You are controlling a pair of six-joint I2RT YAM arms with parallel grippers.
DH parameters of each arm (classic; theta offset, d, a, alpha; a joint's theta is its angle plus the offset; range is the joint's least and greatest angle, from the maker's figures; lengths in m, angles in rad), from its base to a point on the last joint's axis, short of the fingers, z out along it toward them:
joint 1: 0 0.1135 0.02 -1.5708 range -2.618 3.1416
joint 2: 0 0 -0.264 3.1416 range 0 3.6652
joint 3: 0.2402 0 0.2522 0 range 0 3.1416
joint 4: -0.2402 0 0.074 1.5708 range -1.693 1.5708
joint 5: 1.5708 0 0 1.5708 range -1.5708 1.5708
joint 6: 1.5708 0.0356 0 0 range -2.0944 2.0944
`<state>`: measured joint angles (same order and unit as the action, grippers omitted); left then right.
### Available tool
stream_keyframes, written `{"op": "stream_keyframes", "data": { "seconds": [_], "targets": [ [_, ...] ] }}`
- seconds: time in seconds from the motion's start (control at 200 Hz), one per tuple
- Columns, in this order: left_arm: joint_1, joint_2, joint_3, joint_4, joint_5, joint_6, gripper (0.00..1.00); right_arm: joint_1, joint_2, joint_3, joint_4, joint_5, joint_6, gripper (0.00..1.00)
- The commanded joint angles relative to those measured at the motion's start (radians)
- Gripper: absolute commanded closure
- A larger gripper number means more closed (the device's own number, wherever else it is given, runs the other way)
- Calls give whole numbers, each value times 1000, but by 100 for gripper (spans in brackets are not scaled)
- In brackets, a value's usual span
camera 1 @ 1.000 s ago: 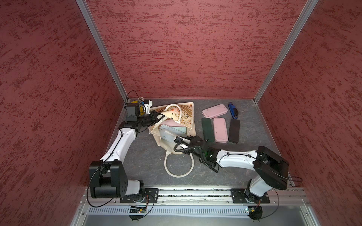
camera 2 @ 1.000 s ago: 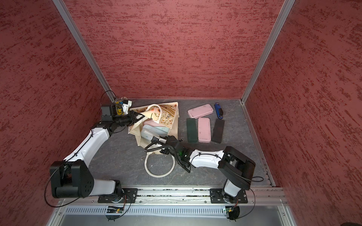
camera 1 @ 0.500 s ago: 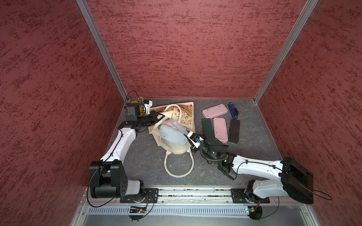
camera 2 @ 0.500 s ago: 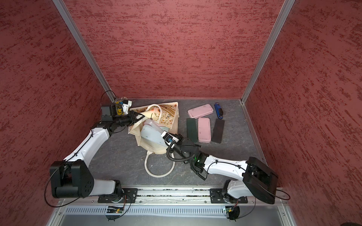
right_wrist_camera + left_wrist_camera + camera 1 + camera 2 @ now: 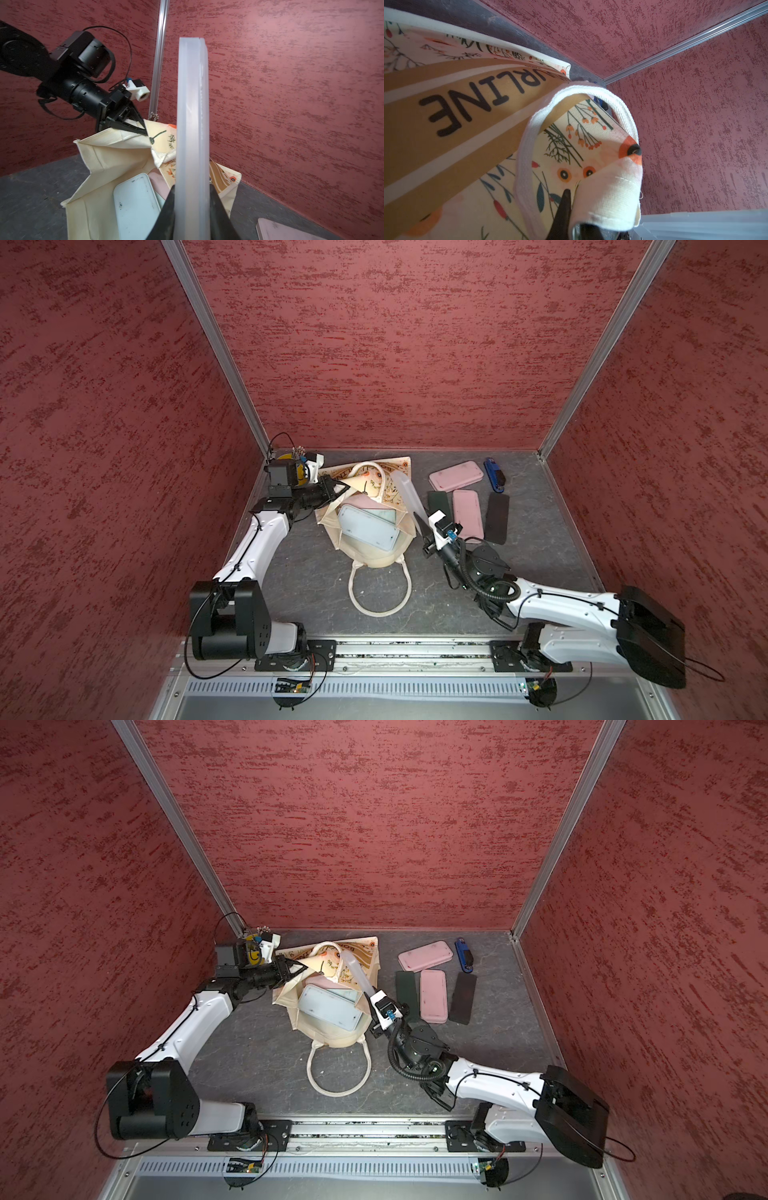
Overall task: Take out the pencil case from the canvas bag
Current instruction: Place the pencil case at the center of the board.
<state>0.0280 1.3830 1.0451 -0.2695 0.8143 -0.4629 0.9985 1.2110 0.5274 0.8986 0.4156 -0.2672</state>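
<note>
Gripping the frosted pencil case (image 5: pixel 192 104) by one narrow end with the right gripper (image 5: pixel 192 193), jaws pinching its two flat faces. Standing almost upright over the right edge of the canvas bag (image 5: pixel 365 562) and, by judgement, already clear of its mouth. Pinching the rim of the bag with the left gripper (image 5: pixel 338 489), jaws pressed together on the cloth, so holding the mouth lifted open.

Possible to lose the case: held only at the end, long and smooth, so likely to swing or slide between the fingers on a quick turn. Possible also to catch it on the white handle (image 5: pixel 166 156) just beside it, or to drop it back onto the pale blue case (image 5: pixel 368 526) lying inside. Not much free floor on the right for putting down: a pink case (image 5: pixel 457 476), a second pink case (image 5: pixel 468 514), a dark green case (image 5: pixel 439 506), a black case (image 5: pixel 497 516) and a small blue item (image 5: pixel 493 475) lying there, so some risk of pushing them.

Readable on the tan band (image 5: pixel 446 128) in the left wrist view: black capitals "URLINE", upside down, the beginning lost where the band curves away. Too small to read surely in both top views. No brand to see on the pencil case.
</note>
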Motion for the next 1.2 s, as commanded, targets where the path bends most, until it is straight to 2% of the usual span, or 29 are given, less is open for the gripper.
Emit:
{"op": "stream_keyframes", "data": {
  "seconds": [0.0,0.24,0.331,0.521,0.671,0.837,1.052,1.197],
  "targets": [
    [-5,14,-2,-26,-11,-2,96,-35,-10,-9,51,103,88,100],
    [-8,13,-2,-29,-14,1,96,-157,-37,-33,-23,95,291,100],
    [-9,13,-2,-29,-16,3,96,-201,-52,-39,-86,88,373,100],
    [-17,13,1,-40,-27,13,96,-222,-135,-61,-297,75,489,100],
    [-24,28,1,-40,-21,5,96,-254,-215,-103,-508,37,698,100],
    [-28,28,3,-43,-25,12,96,-273,-348,-239,-614,-10,973,100],
    [-30,24,6,-45,-24,11,96,-319,-490,-270,-886,5,1171,100],
    [-32,11,4,-48,-28,17,96,-362,-577,-295,-1034,26,1370,100]
  ]
}}
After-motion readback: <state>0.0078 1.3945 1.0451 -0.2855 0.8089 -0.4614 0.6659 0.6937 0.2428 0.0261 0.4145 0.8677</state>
